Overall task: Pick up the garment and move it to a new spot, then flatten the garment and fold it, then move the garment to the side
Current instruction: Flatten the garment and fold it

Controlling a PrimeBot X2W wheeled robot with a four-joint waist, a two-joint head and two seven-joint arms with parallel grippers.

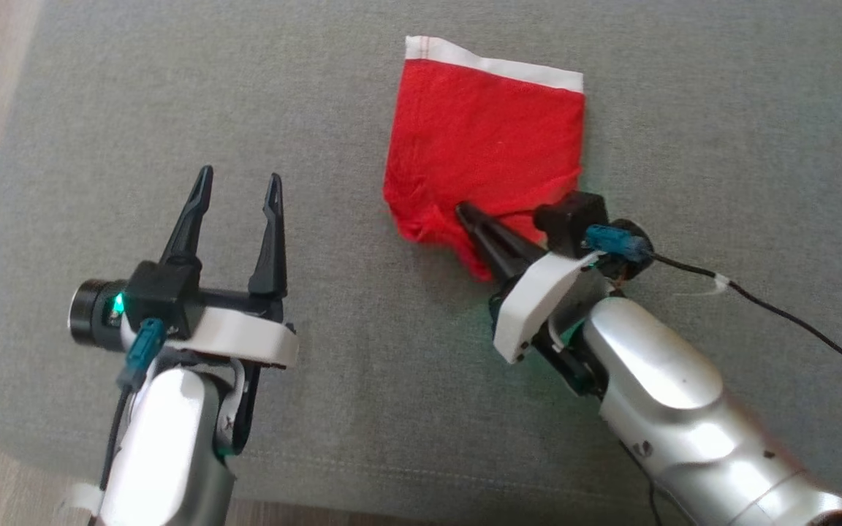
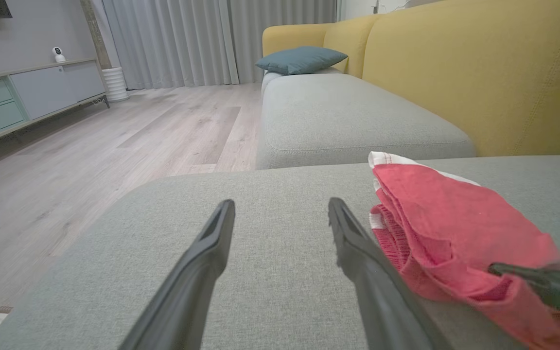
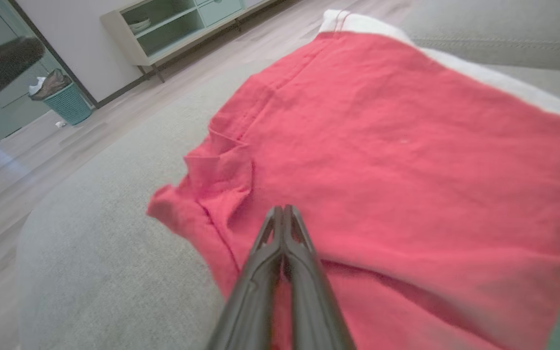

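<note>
A broad grey woven seat cushion (image 1: pixel 392 394) makes up the work surface, with a yellow upholstered sofa back (image 2: pixel 479 73) behind it and a pale wooden floor (image 2: pixel 114 136) off to one side. Toward the far middle of the cushion lies the red cotton garment (image 1: pixel 479 139) with a white band along its far edge. It is gathered into a compact, roughly square packet of several layers, so flattening and folding look done. The right gripper (image 1: pixel 465 212) has its two dark fingers pressed tight together at the packet's rumpled near edge, apparently pinching a fold of red cloth, though the exact bite is hard to see. The left gripper (image 1: pixel 240 179) hovers over bare cushion well to the left of the garment, fingers spread wide and holding nothing. What seems left is the last step: letting go of the folded garment where it lies.
</note>
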